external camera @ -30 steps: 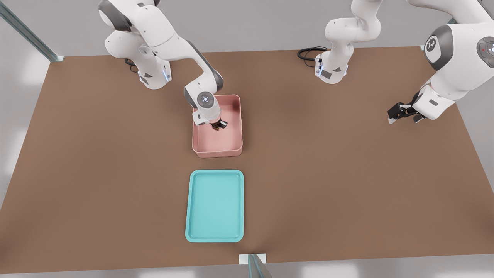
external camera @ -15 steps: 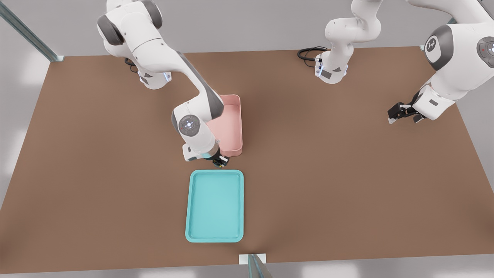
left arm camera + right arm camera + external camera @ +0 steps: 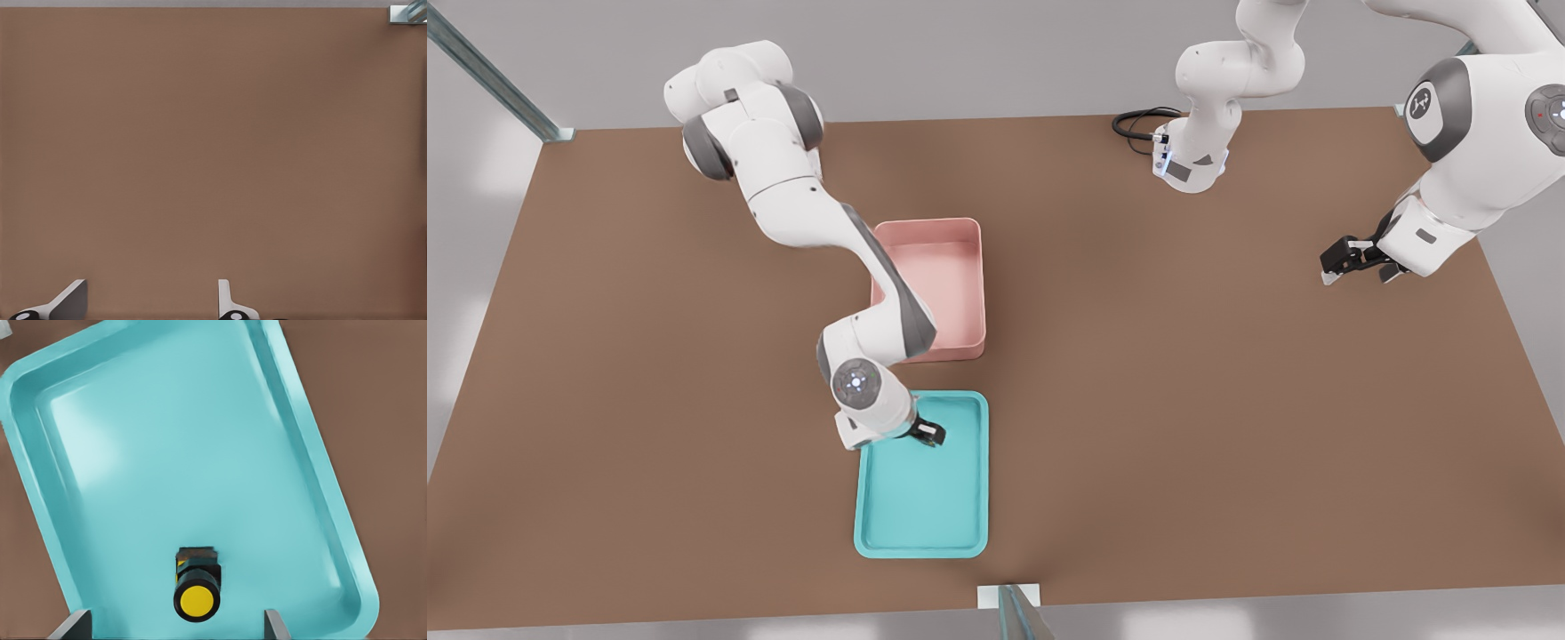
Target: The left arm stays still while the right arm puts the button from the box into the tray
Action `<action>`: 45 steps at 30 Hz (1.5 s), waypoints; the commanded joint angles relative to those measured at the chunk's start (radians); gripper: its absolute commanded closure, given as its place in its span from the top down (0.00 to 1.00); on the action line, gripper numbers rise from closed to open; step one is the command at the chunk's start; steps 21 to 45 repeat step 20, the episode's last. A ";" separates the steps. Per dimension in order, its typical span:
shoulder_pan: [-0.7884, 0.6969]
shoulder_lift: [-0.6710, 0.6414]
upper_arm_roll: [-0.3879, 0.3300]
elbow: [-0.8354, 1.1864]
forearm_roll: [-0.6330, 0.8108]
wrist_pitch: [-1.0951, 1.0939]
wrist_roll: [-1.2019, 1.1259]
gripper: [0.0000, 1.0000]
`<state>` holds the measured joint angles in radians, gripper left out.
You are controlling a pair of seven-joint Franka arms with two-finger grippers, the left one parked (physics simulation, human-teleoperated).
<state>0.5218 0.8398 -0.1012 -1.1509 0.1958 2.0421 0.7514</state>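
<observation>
Fingers (image 3: pixel 75 625) spread apart, clamping nothing; button (image 3: pixel 197 590) loose between them, over tray (image 3: pixel 978 480), at the end nearest box (image 3: pixel 971 267). May roll on round body toward nearby rim.

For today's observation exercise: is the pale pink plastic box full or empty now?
Empty: the pink box shows only bare floor; the yellow-topped button lies over the teal tray, between the open gripper fingers.

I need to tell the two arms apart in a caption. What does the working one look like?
The right arm is white with grey joint caps and a lit round disc near the wrist. Its black gripper hangs over the tray.
</observation>
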 commanded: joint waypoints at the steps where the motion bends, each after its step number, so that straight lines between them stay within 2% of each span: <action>1: -0.011 -0.047 0.002 0.002 0.002 -0.121 -0.178 1.00; 2: -0.013 -0.094 0.000 0.025 0.004 -0.252 -0.251 1.00; 3: -0.013 -0.107 0.002 0.158 0.004 -0.512 -0.343 1.00; 5: -0.065 -0.197 0.002 0.178 0.002 -0.680 -0.676 1.00; 6: -0.091 -0.303 0.008 0.054 0.002 -0.660 -0.713 1.00; 7: -0.092 -0.473 0.011 -0.196 -0.007 -0.499 -0.738 1.00; 9: -0.197 -0.648 0.109 -0.362 -0.145 -0.461 -0.756 1.00; 12: -0.204 -0.619 0.103 -0.310 -0.159 -0.519 -0.712 1.00; 13: -0.250 -0.617 0.100 -0.276 -0.233 -0.557 -0.721 1.00; 15: -0.344 -0.617 0.100 -0.244 -0.280 -0.556 -1.052 1.00; 45: -0.348 -0.617 0.100 -0.242 -0.277 -0.554 -1.055 1.00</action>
